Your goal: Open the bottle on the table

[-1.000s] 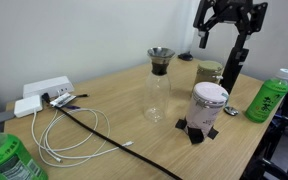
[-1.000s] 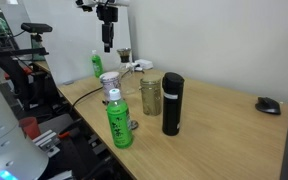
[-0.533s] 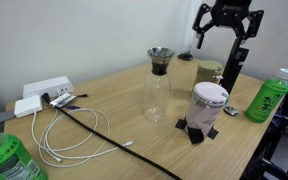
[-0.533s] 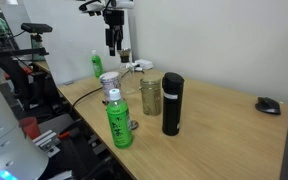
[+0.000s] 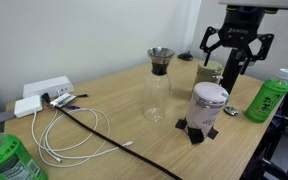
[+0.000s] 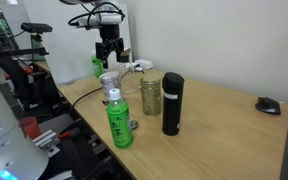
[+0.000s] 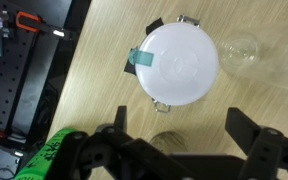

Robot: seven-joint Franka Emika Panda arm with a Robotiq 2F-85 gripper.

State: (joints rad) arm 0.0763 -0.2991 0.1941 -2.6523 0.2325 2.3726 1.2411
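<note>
With the gripper spread wide above the pink canister near the counter edge, it is best centred over the white cap, lowered squarely, then closed before twisting.

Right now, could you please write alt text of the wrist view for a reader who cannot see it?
Seen from straight above, the pink canister shows its broad white cap, standing on the wooden table with a clear glass vessel beside it. The gripper is open, its dark fingers along the bottom edge, holding nothing.
</note>
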